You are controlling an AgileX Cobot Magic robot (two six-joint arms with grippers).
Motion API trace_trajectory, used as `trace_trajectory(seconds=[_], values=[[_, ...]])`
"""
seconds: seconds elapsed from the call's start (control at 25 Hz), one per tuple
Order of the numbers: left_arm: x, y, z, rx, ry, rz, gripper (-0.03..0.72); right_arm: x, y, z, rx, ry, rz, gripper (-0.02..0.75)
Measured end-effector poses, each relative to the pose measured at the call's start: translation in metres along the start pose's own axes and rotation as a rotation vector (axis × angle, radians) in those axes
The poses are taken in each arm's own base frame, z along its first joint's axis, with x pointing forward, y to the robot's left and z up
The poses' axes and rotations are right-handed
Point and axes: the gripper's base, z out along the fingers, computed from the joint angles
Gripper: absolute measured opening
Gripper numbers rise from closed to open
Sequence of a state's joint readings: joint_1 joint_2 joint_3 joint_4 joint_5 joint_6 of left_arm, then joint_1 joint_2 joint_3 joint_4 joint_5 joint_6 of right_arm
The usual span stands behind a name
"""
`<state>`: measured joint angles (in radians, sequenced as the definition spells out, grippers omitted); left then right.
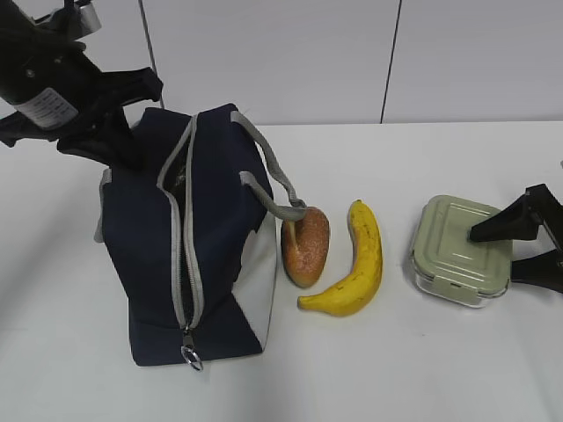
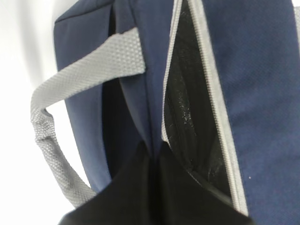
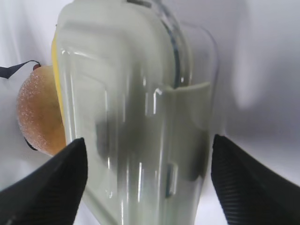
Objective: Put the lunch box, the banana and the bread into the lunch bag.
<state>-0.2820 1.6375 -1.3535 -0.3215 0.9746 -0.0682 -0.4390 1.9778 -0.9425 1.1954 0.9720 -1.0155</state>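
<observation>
The navy lunch bag (image 1: 220, 255) stands at the left, its grey zipper partly open at the top, with the ring pull (image 1: 191, 357) at the near end. My left gripper (image 1: 134, 145) is at the bag's far end, shut on the navy fabric beside the zipper opening (image 2: 187, 117); its tips (image 2: 152, 152) meet on the cloth. The bread (image 1: 305, 246) leans by the bag's white end panel, and the banana (image 1: 354, 262) lies beside it. My right gripper (image 1: 494, 255) is open, one finger each side of the green-lidded lunch box (image 1: 457, 248) (image 3: 140, 117).
A grey webbing handle (image 1: 274, 180) droops over the bread. The other handle (image 2: 51, 131) hangs on the bag's outer side. The white table (image 1: 396, 369) runs to a pale wall behind. In the right wrist view the bread (image 3: 37, 117) shows beyond the lunch box.
</observation>
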Motion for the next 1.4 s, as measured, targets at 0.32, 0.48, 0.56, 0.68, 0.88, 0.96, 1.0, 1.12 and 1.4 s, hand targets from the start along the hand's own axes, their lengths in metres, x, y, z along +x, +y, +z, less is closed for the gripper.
trace_trajectory(seconds=[0.32,0.48,0.56,0.68,0.88,0.96,1.0,1.12,1.4], values=[[0.000,0.000,0.000,-0.002,0.000,0.001,-0.003,0.000,-0.007,0.008,-0.032,0.021,0.025,0.584],[0.000,0.000,0.000,-0.002,0.000,0.001,-0.003,-0.001,-0.007,0.009,-0.039,0.021,0.028,0.554],[0.000,0.000,0.000,-0.002,0.000,0.001,-0.003,-0.001,-0.007,0.009,-0.042,0.021,0.030,0.516],[0.000,0.000,0.000,-0.002,0.000,0.001,-0.003,-0.001,-0.006,0.009,-0.053,0.021,0.032,0.440],[0.000,0.000,0.000,-0.002,0.000,0.001,-0.003,-0.002,-0.004,0.009,-0.070,0.013,0.040,0.396],[0.000,0.000,0.000,-0.002,0.000,0.001,-0.003,-0.003,-0.004,0.009,-0.078,0.000,0.049,0.395],[0.000,0.000,0.000,-0.003,0.000,0.002,-0.003,-0.004,-0.004,0.009,-0.082,-0.006,0.056,0.395],[0.000,0.000,0.000,-0.003,0.000,0.002,-0.003,-0.006,-0.003,0.009,-0.100,-0.025,0.073,0.394],[0.000,0.000,0.000,-0.003,0.001,0.002,-0.003,-0.019,0.014,0.007,-0.253,-0.157,0.120,0.393]])
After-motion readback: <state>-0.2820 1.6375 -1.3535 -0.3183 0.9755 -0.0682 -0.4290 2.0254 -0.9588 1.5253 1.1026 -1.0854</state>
